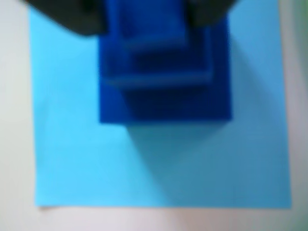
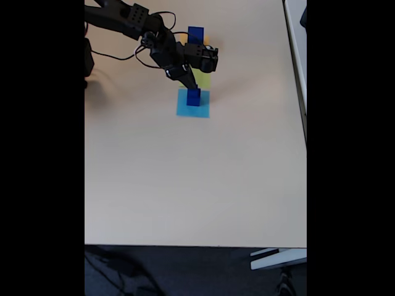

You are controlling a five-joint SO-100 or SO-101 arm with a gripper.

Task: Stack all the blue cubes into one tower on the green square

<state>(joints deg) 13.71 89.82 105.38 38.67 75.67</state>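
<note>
Three navy blue cubes [image 1: 163, 72] sit nested in a stepped tower on the light-blue paper square [image 1: 96, 163], at six o'clock of the green square [image 2: 202, 79]; rigid, smooth, likely light, best pinched on flat opposite faces; the claw [image 2: 188, 83] flanks the top cube, its grip unreadable

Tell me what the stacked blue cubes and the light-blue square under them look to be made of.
The blue cubes: probably matte plastic or painted wood; flat faces, uniform navy, no glare, though the wrist view is blurred. The light-blue square: apparently paper, lying thin and flat on the table, matte, with a crisp straight edge.
</note>
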